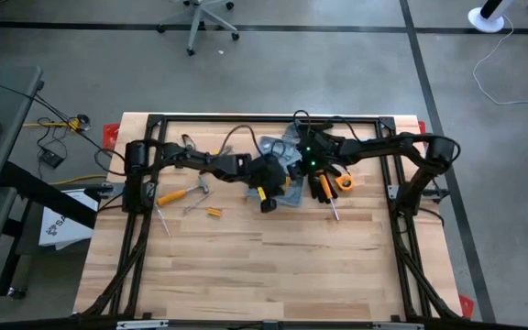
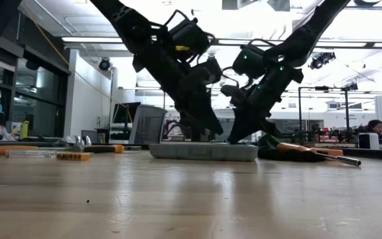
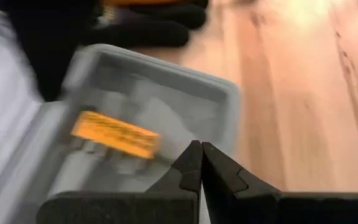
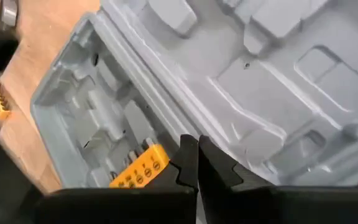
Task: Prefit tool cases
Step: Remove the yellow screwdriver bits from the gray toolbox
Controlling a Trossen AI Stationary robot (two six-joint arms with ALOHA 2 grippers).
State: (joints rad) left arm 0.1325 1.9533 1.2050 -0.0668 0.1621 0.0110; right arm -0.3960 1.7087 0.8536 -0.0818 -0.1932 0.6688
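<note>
On the wooden bench point(image 1: 273, 266), slightly above the high view's centre, the grey tool case point(image 4: 166, 93) lies open with a yellow bit holder point(image 4: 138, 167) in one half, and the left end effector point(image 3: 201, 158) and right end effector point(image 4: 197, 155), both pressed together and empty, hang just over its moulded tray.

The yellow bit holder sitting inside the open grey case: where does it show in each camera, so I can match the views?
High view: hidden under the arms over the tool case.
Low view: hidden behind the case wall.
Left wrist view: yellow bit holder left of centre, inside the case.
Right wrist view: low centre, by the right gripper.
Shared landmark: the case's moulded tray.
</note>
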